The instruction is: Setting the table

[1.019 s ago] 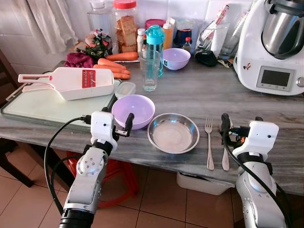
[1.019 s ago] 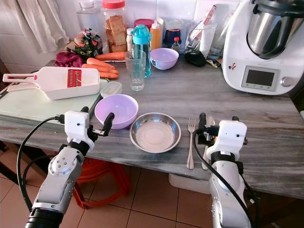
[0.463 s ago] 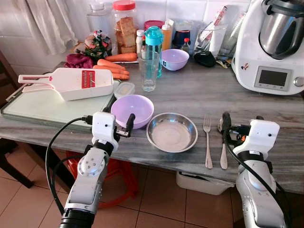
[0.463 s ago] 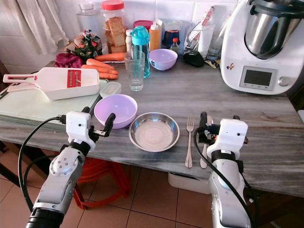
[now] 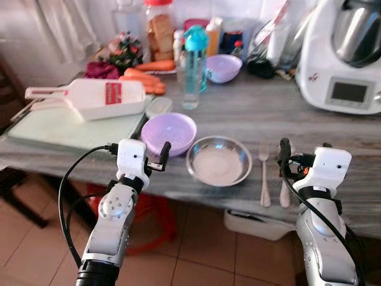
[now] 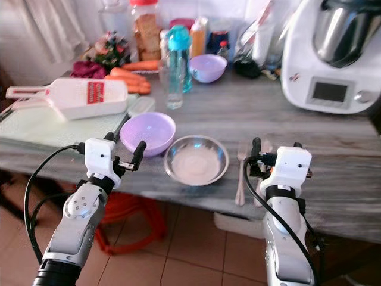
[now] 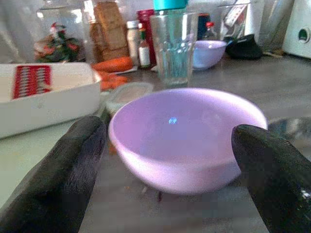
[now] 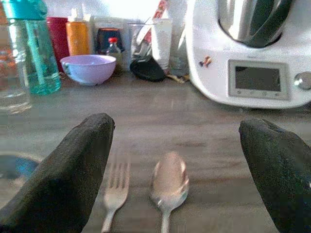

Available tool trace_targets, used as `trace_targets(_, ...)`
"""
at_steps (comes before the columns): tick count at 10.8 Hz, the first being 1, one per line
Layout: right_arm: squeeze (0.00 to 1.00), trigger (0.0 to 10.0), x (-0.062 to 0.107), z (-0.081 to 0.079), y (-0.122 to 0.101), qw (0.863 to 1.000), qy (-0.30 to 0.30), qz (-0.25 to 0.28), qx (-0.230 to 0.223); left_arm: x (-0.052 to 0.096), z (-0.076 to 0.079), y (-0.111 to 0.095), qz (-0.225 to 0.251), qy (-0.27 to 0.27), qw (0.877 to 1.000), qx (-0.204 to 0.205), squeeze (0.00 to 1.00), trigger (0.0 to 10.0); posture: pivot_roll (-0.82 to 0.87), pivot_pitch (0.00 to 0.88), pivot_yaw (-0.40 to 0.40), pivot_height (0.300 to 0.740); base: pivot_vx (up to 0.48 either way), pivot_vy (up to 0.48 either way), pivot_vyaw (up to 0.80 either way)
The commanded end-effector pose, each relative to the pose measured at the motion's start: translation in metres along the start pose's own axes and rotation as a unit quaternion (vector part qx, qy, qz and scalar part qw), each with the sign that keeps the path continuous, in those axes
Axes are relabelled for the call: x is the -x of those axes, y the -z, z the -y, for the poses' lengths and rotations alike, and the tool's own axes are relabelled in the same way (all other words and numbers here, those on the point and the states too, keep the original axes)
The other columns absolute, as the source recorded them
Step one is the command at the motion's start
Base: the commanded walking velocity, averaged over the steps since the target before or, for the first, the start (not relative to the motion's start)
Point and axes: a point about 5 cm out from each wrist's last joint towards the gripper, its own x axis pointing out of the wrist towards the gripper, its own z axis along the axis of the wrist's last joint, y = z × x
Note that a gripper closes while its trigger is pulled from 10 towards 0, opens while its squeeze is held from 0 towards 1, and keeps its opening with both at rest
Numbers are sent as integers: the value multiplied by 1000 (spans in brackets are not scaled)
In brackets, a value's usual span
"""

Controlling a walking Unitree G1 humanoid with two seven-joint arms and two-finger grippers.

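Left gripper [image 5: 156, 159] hovering wide open, empty, just near of purple bowl [image 5: 168, 131]. Right gripper [image 5: 287, 161] gaping, empty, over spoon [image 8: 167, 184] beside fork [image 5: 264, 179], right of steel plate [image 5: 218, 159]. Apparently backing away from table; next, moving farther from bowl.

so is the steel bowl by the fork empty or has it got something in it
Empty. The steel bowl sits upright beside the fork, and the head views show only its bare shiny bottom.
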Motion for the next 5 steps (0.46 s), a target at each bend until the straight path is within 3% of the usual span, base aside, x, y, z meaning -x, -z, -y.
trace_targets(1, 0, 10000, 0, 0, 0, 1000, 3, 0, -3, 1, -2, 1, -4, 3, 1000, -7, 0, 10000, -6, 0, 45, 740, -270, 0, 0)
trace_targets(5, 0, 10000, -2, -2, 1, 1000, 3, -1, -3, 1, -1, 4, -8, 9, 1000, -5, 0, 10000, -11, 0, 48, 740, -273, 0, 0)
